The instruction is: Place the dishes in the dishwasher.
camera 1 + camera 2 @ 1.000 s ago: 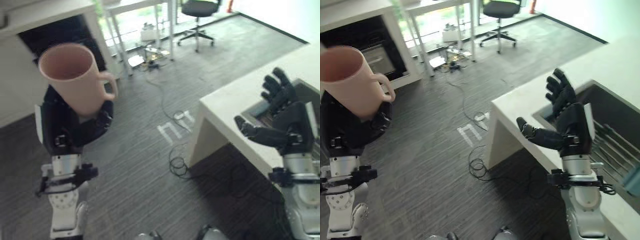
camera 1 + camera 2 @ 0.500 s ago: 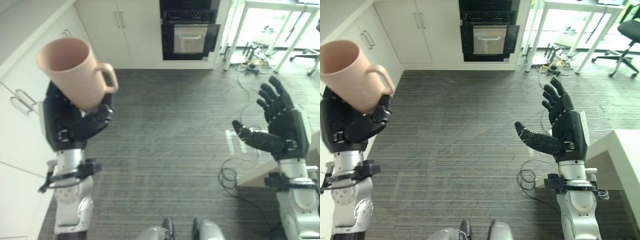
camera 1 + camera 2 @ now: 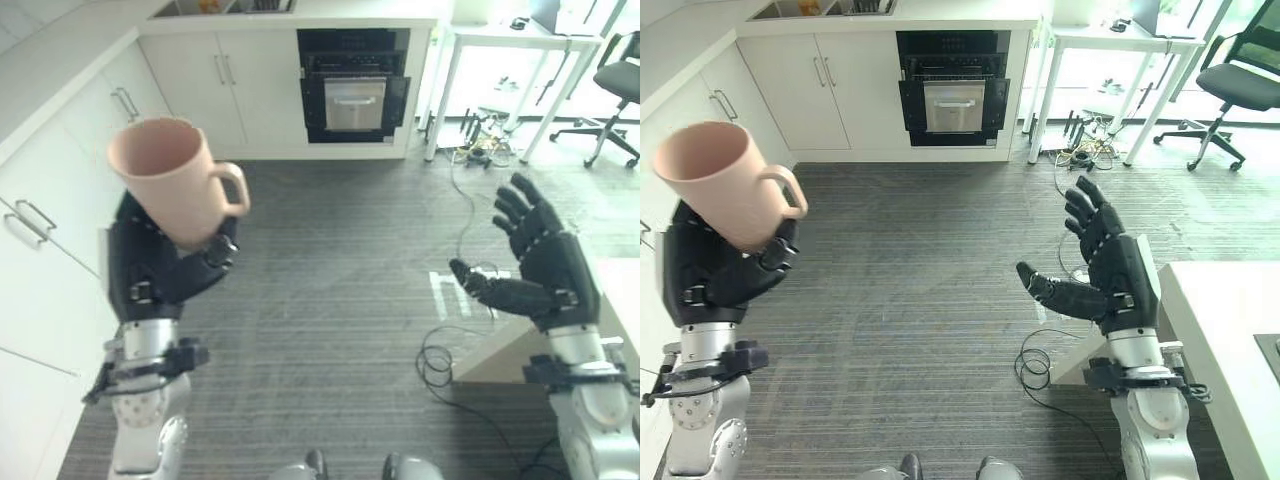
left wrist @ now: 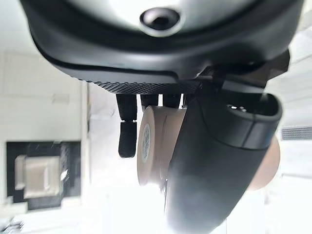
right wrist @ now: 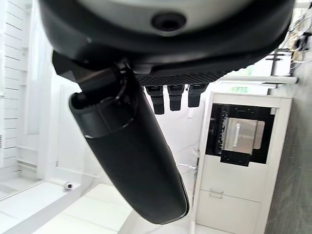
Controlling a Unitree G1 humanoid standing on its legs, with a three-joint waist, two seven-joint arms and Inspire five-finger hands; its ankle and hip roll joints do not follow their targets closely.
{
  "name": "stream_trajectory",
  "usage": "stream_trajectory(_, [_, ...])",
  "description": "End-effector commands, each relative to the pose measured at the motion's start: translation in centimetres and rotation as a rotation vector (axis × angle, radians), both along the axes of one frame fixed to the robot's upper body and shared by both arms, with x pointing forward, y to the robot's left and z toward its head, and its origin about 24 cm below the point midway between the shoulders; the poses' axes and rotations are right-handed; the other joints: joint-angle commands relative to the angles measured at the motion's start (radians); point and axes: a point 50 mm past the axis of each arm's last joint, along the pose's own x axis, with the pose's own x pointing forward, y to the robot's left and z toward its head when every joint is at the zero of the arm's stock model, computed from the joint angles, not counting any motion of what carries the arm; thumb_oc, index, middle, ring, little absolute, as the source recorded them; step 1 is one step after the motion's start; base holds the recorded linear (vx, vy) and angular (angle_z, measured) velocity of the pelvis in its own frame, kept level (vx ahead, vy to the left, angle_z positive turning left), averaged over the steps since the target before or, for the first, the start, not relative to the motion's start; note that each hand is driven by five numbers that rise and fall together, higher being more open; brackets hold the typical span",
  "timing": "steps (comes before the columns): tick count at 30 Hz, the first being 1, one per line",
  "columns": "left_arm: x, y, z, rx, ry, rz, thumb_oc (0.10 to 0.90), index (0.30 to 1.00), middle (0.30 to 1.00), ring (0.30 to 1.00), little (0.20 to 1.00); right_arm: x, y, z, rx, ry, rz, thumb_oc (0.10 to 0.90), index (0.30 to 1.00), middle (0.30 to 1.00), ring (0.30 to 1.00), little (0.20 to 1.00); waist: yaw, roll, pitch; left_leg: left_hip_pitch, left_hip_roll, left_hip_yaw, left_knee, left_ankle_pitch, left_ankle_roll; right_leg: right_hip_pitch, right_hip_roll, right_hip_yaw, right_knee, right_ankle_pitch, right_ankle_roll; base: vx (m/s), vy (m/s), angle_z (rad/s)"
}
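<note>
Kitchen scene viewed from the robot's head. Left hand (image 3: pixel 160 275) is raised above the grey striped floor (image 3: pixel 330 300), with its dark fingers and thumb curled round the lower body of a pale pink ceramic mug (image 3: pixel 172 178). The mug is tilted, its open mouth turned up and away from the hand, and its loop handle points toward the built-in black oven (image 3: pixel 353 92). In the left wrist view the thumb crosses the mug's side and the fingertips (image 4: pixel 127 139) reach round the base, so the grasp is closed on the mug.

Right hand (image 3: pixel 1110 280) is held up on the other side of the floor, empty, with its fingers straight and spread and its thumb stretched toward the mug; its own wrist view shows straight fingers (image 5: pixel 175 97) holding nothing.

Oven landmark: white cabinet doors (image 3: pixel 205 85) with bar handles stand just beside the oven on the mug's side, and a white-legged table (image 3: pixel 500 70) stands on the oven's other side. A black office chair (image 3: pixel 1230 95) is beyond that table. The corner of a white counter (image 3: pixel 1225 340) lies near the right hand, well apart from the oven.
</note>
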Motion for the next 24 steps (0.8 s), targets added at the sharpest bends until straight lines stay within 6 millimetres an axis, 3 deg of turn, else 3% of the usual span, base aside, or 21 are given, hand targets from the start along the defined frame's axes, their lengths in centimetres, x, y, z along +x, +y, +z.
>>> stream_trajectory(1, [-0.9, -0.3, 4.8, 0.074, -0.292, -0.049, 0.400, 0.300, 0.300, 0.300, 0.300, -0.4, 1.0, 3.8, -0.032, -0.224, 0.063, 0.800, 0.900, 0.900, 0.900, 0.900, -0.017, 0.000, -0.065, 0.031, 0.116, 0.009, 0.075, -0.118, -0.104, 0.034, 0.061, 0.005, -0.056, -0.034, 0.042, 0.03, -0.072, -0.07])
stream_trajectory(4, [-0.9, -0.3, 4.9, 0.067, -0.298, -0.058, 0.400, 0.300, 0.300, 0.300, 0.300, -0.3, 0.9, 4.2, -0.038, -0.240, 0.076, 0.800, 0.900, 0.900, 0.900, 0.900, -0.016, 0.001, -0.059, 0.062, 0.117, 0.021, 0.075, -0.099, -0.116, 0.040, 0.075, 0.009, -0.056, -0.034, 0.032, 0.07, -0.084, -0.08])
stream_trajectory(5, [-0.9, -0.3, 4.9, 0.062, -0.299, -0.057, 0.400, 0.300, 0.300, 0.300, 0.300, -0.2, 0.8, 4.5, -0.042, -0.252, 0.084, 0.800, 0.900, 0.900, 0.900, 0.900, -0.009, -0.003, -0.051, 0.076, 0.113, 0.028, 0.075, -0.057, -0.124, 0.046, 0.076, 0.012, -0.056, -0.035, 0.024, 0.11, -0.116, -0.09])
stream_trajectory(6, [-0.8, -0.4, 4.9, 0.057, -0.299, -0.056, 0.400, 0.300, 0.300, 0.300, 0.300, -0.1, 0.9, 4.7, -0.050, -0.261, 0.090, 0.800, 0.900, 0.900, 0.900, 0.900, 0.000, -0.018, -0.041, 0.094, 0.112, 0.043, 0.075, 0.024, -0.134, 0.056, 0.071, 0.018, -0.056, -0.037, 0.011, 0.18, -0.223, -0.15])
stream_trajectory(7, [-0.8, -0.4, 4.8, 0.049, -0.293, -0.061, 0.400, 0.300, 0.300, 0.300, 0.300, 0.0, 1.0, 4.9, -0.053, -0.266, 0.100, 0.800, 0.900, 0.900, 0.900, 0.900, 0.023, -0.058, -0.015, 0.085, 0.085, 0.034, 0.129, 0.129, -0.146, 0.072, 0.057, 0.041, -0.056, -0.031, -0.012, 0.17, -0.244, -0.27])
stream_trajectory(8, [-0.9, -0.4, 4.6, 0.045, -0.290, -0.063, 0.400, 0.300, 0.300, 0.300, 0.300, 0.0, 1.0, 4.8, -0.054, -0.267, 0.108, 0.800, 0.900, 0.900, 0.900, 0.900, 0.036, -0.070, 0.007, 0.038, 0.076, 0.020, 0.199, 0.145, -0.144, 0.084, 0.058, 0.051, -0.056, -0.027, -0.021, 0.16, -0.203, -0.56])
stream_trajectory(9, [-1.0, -0.3, 4.5, 0.046, -0.286, -0.062, 0.400, 0.300, 0.300, 0.300, 0.300, 0.0, 1.1, 4.7, -0.062, -0.265, 0.114, 0.800, 0.900, 0.900, 0.900, 0.900, 0.042, -0.070, 0.021, 0.003, 0.078, 0.019, 0.214, 0.142, -0.137, 0.092, 0.067, 0.059, -0.056, -0.026, -0.024, 0.16, -0.052, -0.48])
stream_trajectory(11, [-1.1, -0.3, 4.1, 0.058, -0.267, -0.067, 0.400, 0.300, 0.300, 0.300, 0.300, 0.2, 1.5, 4.7, -0.027, -0.256, 0.148, 0.800, 0.900, 0.900, 0.900, 0.900, 0.053, -0.053, 0.036, -0.017, 0.084, 0.045, 0.075, 0.083, -0.108, 0.109, 0.091, 0.082, -0.056, -0.040, -0.001, 0.32, 0.145, -0.28])
stream_trajectory(12, [-1.0, -0.4, 3.9, 0.064, -0.252, -0.055, 0.400, 0.300, 0.300, 0.300, 0.300, 0.3, 2.0, 4.6, -0.013, -0.265, 0.169, 0.800, 0.900, 0.900, 0.900, 0.900, 0.055, -0.008, 0.035, -0.093, 0.143, 0.033, 0.075, 0.031, -0.121, 0.122, 0.126, 0.087, -0.056, -0.061, 0.013, 0.47, 0.297, -0.21])
stream_trajectory(13, [-1.0, -0.2, 3.8, 0.060, -0.246, -0.041, 0.400, 0.300, 0.300, 0.300, 0.300, 0.1, 2.2, 4.7, -0.023, -0.269, 0.181, 0.800, 0.900, 0.900, 0.900, 0.900, 0.055, 0.012, 0.032, -0.151, 0.175, 0.010, 0.075, 0.055, -0.141, 0.134, 0.142, 0.094, -0.056, -0.072, 0.016, 0.46, 0.299, -0.37])
stream_trajectory(15, [-1.2, 0.0, 3.6, 0.051, -0.242, -0.027, 0.400, 0.300, 0.300, 0.300, 0.300, -0.2, 2.1, 4.9, -0.037, -0.270, 0.195, 0.800, 0.900, 0.900, 0.900, 0.900, 0.066, 0.025, 0.026, -0.224, 0.179, -0.052, 0.075, 0.094, -0.158, 0.172, 0.168, 0.126, -0.056, -0.108, 0.007, 0.43, 0.268, -0.32])
stream_trajectory(16, [-1.2, 0.1, 3.7, 0.056, -0.245, -0.023, 0.400, 0.300, 0.300, 0.300, 0.300, -0.2, 2.0, 5.1, -0.047, -0.270, 0.200, 0.800, 0.900, 0.900, 0.900, 0.900, 0.066, 0.026, 0.022, -0.232, 0.179, -0.054, 0.075, 0.080, -0.157, 0.176, 0.170, 0.130, -0.056, -0.120, 0.004, 0.39, 0.265, -0.38])
stream_trajectory(18, [-1.2, -0.3, 3.9, 0.082, -0.261, -0.023, 0.400, 0.300, 0.300, 0.300, 0.300, -0.2, 1.9, 5.1, -0.059, -0.272, 0.202, 0.800, 0.900, 0.900, 0.900, 0.900, 0.061, 0.032, 0.014, -0.227, 0.189, -0.038, 0.075, 0.095, -0.157, 0.197, 0.159, 0.130, -0.056, -0.126, 0.011, 0.32, 0.236, -0.71])
stream_trajectory(22, [-1.0, -0.4, 4.5, 0.096, -0.277, -0.041, 0.400, 0.300, 0.300, 0.300, 0.300, -0.5, 1.7, 5.5, -0.044, -0.277, 0.199, 0.800, 0.900, 0.900, 0.900, 0.900, 0.069, 0.022, -0.017, -0.189, 0.154, -0.042, 0.075, 0.059, -0.122, 0.244, 0.098, 0.119, -0.056, -0.125, 0.052, 0.31, 0.214, -0.31])
stream_trajectory(24, [-0.7, -0.5, 4.9, 0.108, -0.280, -0.074, 0.400, 0.300, 0.300, 0.300, 0.300, -0.4, 1.9, 5.6, -0.039, -0.286, 0.171, 0.800, 0.900, 0.900, 0.900, 0.900, 0.078, 0.003, -0.037, -0.166, 0.118, -0.052, 0.075, 0.036, -0.095, 0.255, 0.040, 0.090, -0.056, -0.061, 0.089, 0.27, 0.193, -0.10])
